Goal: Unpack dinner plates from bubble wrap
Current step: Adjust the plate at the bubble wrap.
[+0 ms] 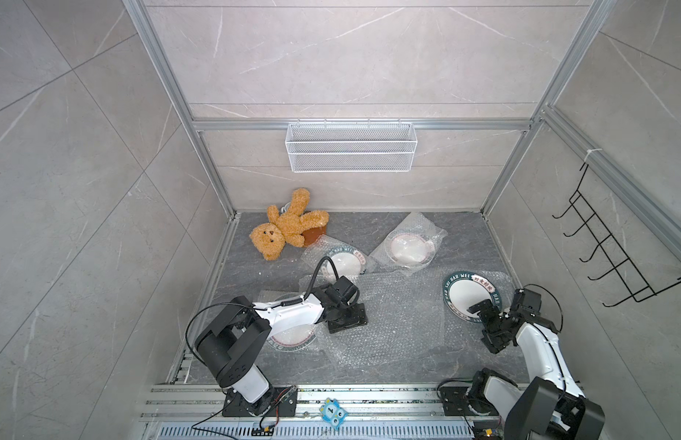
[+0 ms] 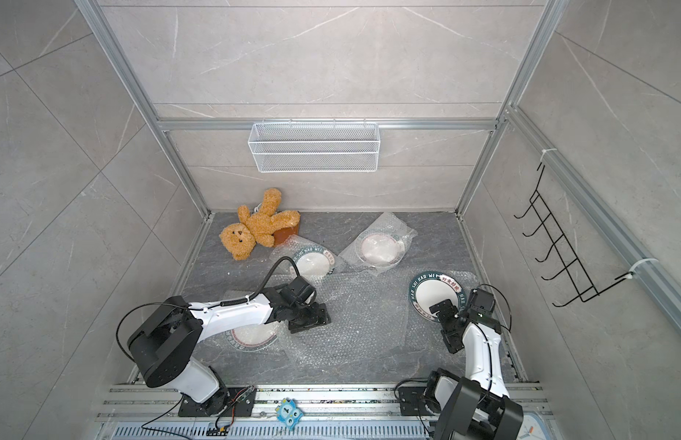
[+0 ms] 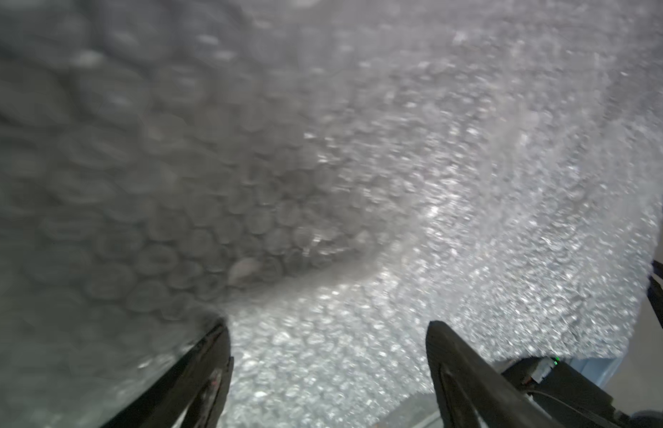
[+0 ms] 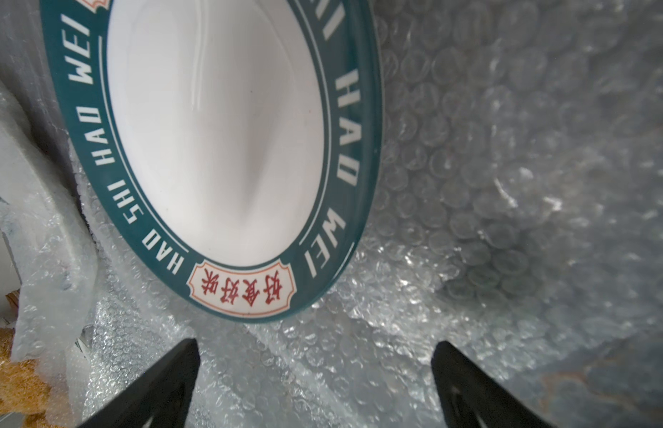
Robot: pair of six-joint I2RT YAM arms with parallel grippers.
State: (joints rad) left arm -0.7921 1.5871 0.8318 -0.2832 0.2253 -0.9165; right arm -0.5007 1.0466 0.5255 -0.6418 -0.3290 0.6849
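The left arm (image 1: 289,312) is reaching right toward the middle, its left tool (image 3: 328,326) hanging with jaws spread, while the right arm (image 1: 537,343) is bent, its right tool (image 4: 315,342) gaping wide.

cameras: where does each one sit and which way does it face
Both top views: high above the near edge, looking down at the table; left arm and right arm show.
Left wrist: on the left arm, facing past its open left pincer onto bubble wrap.
Right wrist: on the right arm, facing past its open right pincer at the unwrapped plate.
Shared: a top view shows that plate too.
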